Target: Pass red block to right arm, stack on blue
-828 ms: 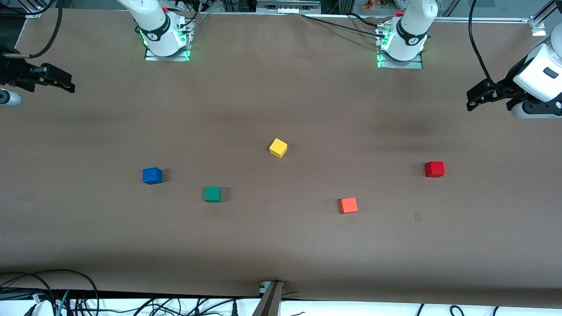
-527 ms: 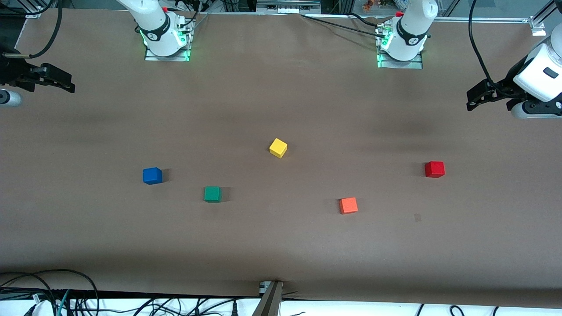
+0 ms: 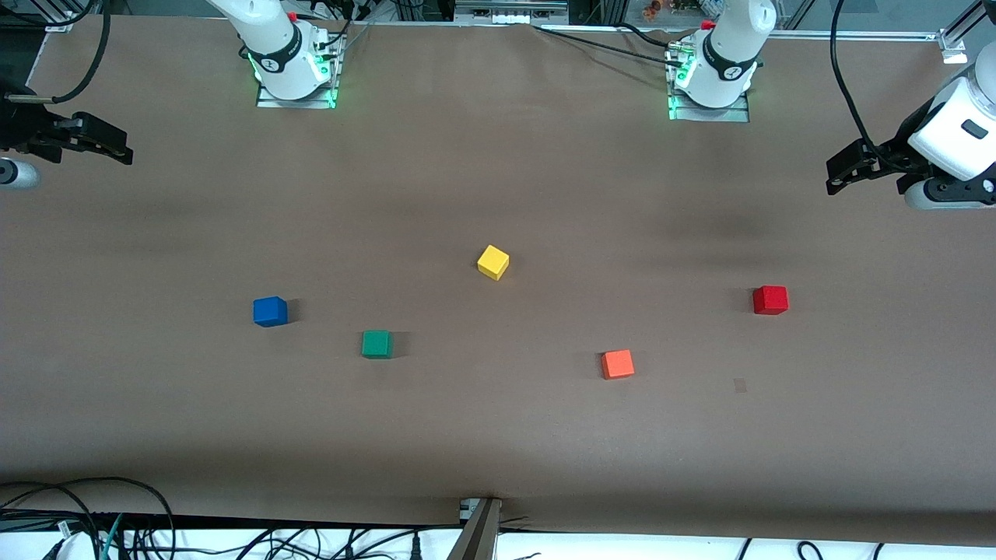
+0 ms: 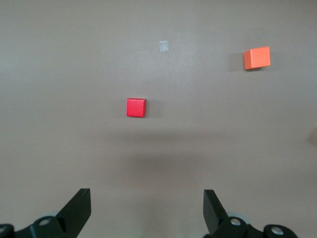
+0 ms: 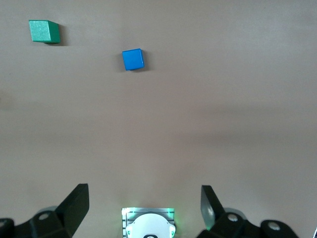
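Mistaking the orange cube (image 3: 617,364) for the red block (image 3: 770,299) looks the likeliest slip: it lies nearer the front camera than the red block, toward the right arm's end. Green cube (image 3: 377,344), blue cube (image 3: 270,311) and yellow cube (image 3: 492,262) lie farther that way. Nothing blocks the red block. Left gripper (image 3: 839,173) and right gripper (image 3: 117,148) hang wide open, empty, over the table ends.

**No legible text**

Nothing readable appears in any view. The dark bands on the two arm bases (image 3: 289,56) carry small white marks, too tiny to make out. The cubes are unmarked, and the counter (image 3: 498,435) bears only a small blank square patch.
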Motion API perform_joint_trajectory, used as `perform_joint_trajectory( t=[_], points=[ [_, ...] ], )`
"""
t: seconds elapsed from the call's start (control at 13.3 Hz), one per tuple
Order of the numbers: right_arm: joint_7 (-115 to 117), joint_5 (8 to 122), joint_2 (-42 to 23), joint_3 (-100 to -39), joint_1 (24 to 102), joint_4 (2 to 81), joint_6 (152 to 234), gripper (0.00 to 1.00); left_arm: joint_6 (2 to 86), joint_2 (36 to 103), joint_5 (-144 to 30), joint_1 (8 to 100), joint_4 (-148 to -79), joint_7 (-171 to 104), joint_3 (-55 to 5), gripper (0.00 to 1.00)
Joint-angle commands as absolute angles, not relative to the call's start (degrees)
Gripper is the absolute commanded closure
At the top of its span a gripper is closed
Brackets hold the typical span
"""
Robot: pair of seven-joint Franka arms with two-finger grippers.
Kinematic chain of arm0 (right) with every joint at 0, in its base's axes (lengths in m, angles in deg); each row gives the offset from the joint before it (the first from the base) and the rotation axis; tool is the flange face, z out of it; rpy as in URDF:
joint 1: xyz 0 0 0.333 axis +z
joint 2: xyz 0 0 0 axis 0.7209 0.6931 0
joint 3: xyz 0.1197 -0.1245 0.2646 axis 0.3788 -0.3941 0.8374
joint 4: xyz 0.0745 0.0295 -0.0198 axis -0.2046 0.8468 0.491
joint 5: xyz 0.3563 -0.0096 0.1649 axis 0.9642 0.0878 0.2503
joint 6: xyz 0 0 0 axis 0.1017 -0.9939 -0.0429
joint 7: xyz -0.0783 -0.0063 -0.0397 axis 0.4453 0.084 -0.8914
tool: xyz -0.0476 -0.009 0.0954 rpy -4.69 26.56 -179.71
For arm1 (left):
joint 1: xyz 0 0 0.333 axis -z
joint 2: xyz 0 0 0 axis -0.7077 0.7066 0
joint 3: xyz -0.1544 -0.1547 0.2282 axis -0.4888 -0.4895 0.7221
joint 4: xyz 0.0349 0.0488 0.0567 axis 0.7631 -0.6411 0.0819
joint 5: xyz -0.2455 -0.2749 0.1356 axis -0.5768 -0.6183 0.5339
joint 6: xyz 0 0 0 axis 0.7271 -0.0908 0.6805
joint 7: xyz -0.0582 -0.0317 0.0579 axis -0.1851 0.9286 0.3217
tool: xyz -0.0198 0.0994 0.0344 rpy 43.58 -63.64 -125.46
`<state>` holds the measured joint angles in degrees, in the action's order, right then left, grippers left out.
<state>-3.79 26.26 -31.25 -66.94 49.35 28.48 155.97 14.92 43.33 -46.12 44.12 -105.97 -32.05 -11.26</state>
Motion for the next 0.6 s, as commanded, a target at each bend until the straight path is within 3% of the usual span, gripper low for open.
perform_joint_trajectory(
  t=[0.0,0.53],
  points=[
    [-3.5,26.71,-30.85,-66.92,49.03,27.43,155.8,0.0,13.68,43.77,-45.22,44.25,-104.57,-32.0,-11.37,0.0],
    [-3.5,26.71,-30.85,-66.92,49.03,27.43,155.8,0.0,13.68,43.94,-45.3,44.25,-104.57,-32.35,-11.28,0.0]
  ],
)
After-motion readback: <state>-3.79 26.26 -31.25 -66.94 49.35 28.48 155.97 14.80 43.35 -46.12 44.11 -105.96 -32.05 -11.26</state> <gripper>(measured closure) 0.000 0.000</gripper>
